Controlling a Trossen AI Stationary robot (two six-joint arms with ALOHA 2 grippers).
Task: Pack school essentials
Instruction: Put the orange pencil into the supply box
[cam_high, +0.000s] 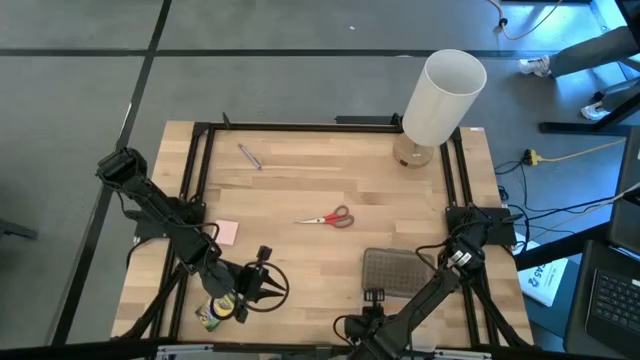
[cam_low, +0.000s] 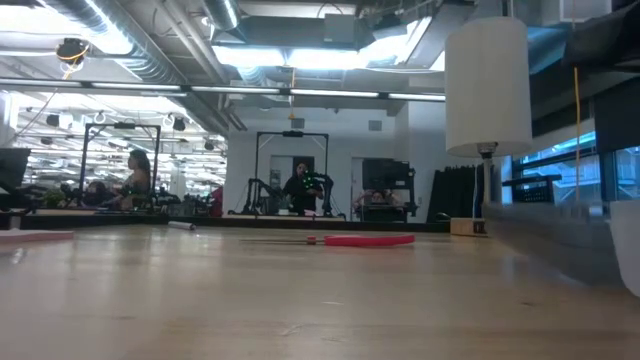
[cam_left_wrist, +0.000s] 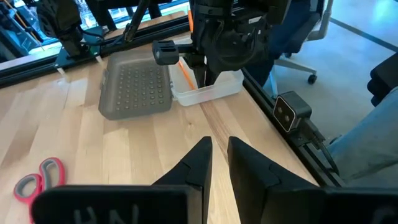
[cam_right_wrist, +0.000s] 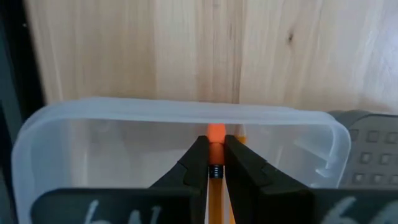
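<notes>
Now the right gripper (cam_right_wrist: 215, 163) is clamped on an orange pencil (cam_right_wrist: 216, 132) inside the clear box (cam_right_wrist: 56, 124). The pencil's long axis runs between the fingers toward twelve o'clock. The left gripper (cam_left_wrist: 216, 163) waits narrowly parted, with the scissors (cam_high: 328, 217) at its one o'clock.

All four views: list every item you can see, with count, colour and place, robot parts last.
scissors: 1, red handles, table centre
pen: 1, purple, far left
pad: 1, pink, left edge
crayon box: 1, green-yellow, near left, under left arm
pencils: 2, orange, one in right claw, one beside it in clear box
clear box: 1, near edge
lid: 1, grey dotted, beside box
lamp: 1, white, far right corner
left claw: slightly open, empty, near left
right claw: shut on pencil
</notes>
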